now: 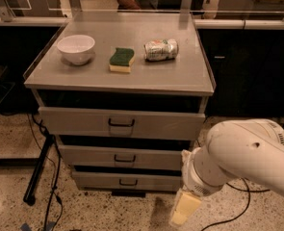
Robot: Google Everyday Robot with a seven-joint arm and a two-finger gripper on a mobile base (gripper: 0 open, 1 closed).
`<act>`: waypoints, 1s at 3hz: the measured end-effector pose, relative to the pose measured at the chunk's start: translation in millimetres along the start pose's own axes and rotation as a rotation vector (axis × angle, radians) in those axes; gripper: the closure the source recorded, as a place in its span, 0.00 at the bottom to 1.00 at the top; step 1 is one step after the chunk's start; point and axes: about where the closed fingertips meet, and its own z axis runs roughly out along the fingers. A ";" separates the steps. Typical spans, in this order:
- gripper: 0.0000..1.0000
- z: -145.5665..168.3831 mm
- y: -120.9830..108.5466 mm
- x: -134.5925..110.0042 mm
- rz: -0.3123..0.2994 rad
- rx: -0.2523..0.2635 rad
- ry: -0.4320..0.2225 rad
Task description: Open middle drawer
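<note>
The middle drawer (83, 156) is a shallow grey front with a small black centre handle (124, 159), second of three in the grey cabinet. It sits flush in line with the stepped fronts, between the taller top drawer (74, 121) and the narrower bottom drawer (98, 181). My white arm (242, 153) comes in from the lower right. My gripper (184, 208), a pale yellowish tip, hangs low to the right of the bottom drawer, just in front of the cabinet's right side and apart from the handle.
On the cabinet top (180, 76) stand a white bowl (76, 48), a green and yellow sponge (122, 59) and a crushed can (161, 49) on its side. A black stand leg and cables (38, 170) lie on the speckled floor at left. Dark cabinets stand behind.
</note>
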 end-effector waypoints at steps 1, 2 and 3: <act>0.00 5.9 5.6 -1.9 -0.016 0.004 -0.004; 0.00 45.1 10.6 -16.7 -0.049 -0.010 -0.009; 0.00 114.0 0.0 -63.1 -0.099 -0.042 -0.043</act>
